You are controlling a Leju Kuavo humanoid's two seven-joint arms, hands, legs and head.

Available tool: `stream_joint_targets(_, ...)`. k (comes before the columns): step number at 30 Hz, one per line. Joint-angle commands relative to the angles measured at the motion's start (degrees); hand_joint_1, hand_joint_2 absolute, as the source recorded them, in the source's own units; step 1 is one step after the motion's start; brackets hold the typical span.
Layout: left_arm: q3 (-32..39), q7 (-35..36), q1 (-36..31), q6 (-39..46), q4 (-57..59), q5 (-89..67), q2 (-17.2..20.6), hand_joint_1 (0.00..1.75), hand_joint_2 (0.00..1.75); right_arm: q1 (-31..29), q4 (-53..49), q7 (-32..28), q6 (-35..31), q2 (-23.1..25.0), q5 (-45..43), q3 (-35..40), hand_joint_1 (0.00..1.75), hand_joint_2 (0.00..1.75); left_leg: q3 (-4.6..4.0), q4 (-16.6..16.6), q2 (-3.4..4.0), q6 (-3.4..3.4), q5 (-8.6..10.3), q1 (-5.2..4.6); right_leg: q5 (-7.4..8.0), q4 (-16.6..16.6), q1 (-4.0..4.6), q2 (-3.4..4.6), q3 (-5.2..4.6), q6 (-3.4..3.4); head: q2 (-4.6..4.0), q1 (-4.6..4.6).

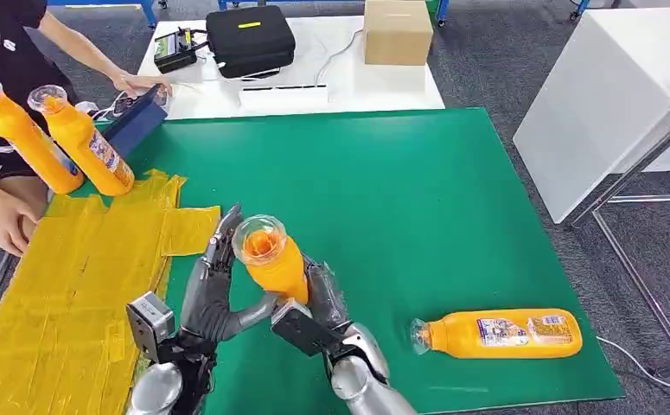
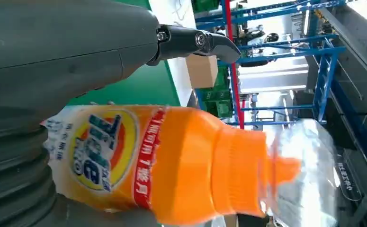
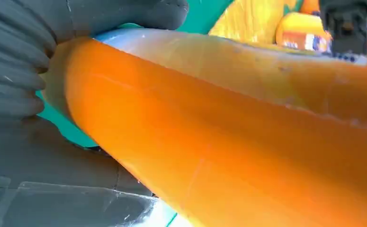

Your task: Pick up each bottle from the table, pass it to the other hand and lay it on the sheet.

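The held bottle point(image 1: 269, 259) stands upright over the green counter point(image 1: 417, 207), just beside the yellow sheet point(image 1: 63, 285), with both hands around its lower body. The right hand point(image 1: 318, 316) grasps it from one side; the left hand point(image 1: 214, 290) cups the other side, fingers raised along the bottle, but whether it has a firm grip cannot be told. If the right hand lets go before the left has truly clamped, the smooth, slick-looking body could slip and drop onto the counter, short of the sheet. A second bottle point(image 1: 500, 334) lies on its side on the counter, well away from the sheet. Two more bottles point(image 1: 59, 138) stand at the sheet's far edge, near a person point(image 1: 3, 52).
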Motion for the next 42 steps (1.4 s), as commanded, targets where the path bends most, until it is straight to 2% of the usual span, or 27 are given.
stream_joint_targets(1, -8.94, 0.9, -2.95, -2.11, 6.25, -1.33, 1.25, 0.0, 1.75, -5.98, 8.97, 1.72, 8.21, -1.08, -0.73, 6.82, 1.75, 1.75, 0.17, -0.04, 0.08, -0.03, -0.04, 0.02, -0.03, -0.08, 0.03, -0.02, 0.19, -0.01, 0.0, -0.02)
stream_joint_targets(5, -9.58, 0.95, -3.69, -3.08, 7.48, -1.74, 1.26, 0.0, 1.75, -6.85, 10.15, 1.28, 10.73, -1.3, -2.2, 6.12, 1.75, 1.75, 0.17, -0.05, 0.06, -0.04, -0.05, 0.03, -0.02, -0.09, 0.04, 0.01, 0.2, -0.01, 0.0, -0.04)
stream_joint_targets(20, -11.42, 0.51, -4.63, -4.33, 9.0, -4.09, 1.08, 0.0, 1.75, -8.41, 10.81, 0.73, 12.41, -0.32, -1.99, 5.58, 1.75, 1.75, 0.25, 0.01, 0.13, -0.05, -0.12, 0.04, -0.09, -0.07, 0.06, -0.01, 0.3, -0.01, 0.0, -0.02)
stream_joint_targets(27, -12.69, 1.21, -5.0, -1.54, 9.89, -9.86, 1.59, 0.0, 1.75, -7.35, 7.61, 1.16, 9.25, -0.61, -0.47, 5.48, 1.75, 1.75, 0.16, -0.01, 0.09, -0.04, -0.08, 0.01, -0.06, -0.05, 0.02, 0.01, 0.19, 0.0, 0.0, -0.02)
stream_joint_targets(32, -12.55, 1.46, -3.98, -1.59, 9.0, -11.54, 2.1, 0.0, 1.75, -6.22, 3.31, 1.28, 4.58, -1.39, 2.33, 5.02, 1.75, 1.75, 0.25, -0.01, 0.18, -0.05, -0.13, 0.02, -0.08, -0.07, 0.04, 0.07, 0.27, -0.01, 0.0, -0.02)
stream_joint_targets(42, -12.5, 1.94, -3.77, -1.83, 10.03, -11.74, 2.3, 0.0, 1.75, -5.33, -1.51, 1.75, 1.61, -1.91, 3.24, 3.98, 1.75, 1.75, 0.15, -0.01, 0.16, -0.04, -0.09, -0.01, -0.05, -0.03, 0.0, 0.09, 0.17, 0.0, 0.0, 0.0)
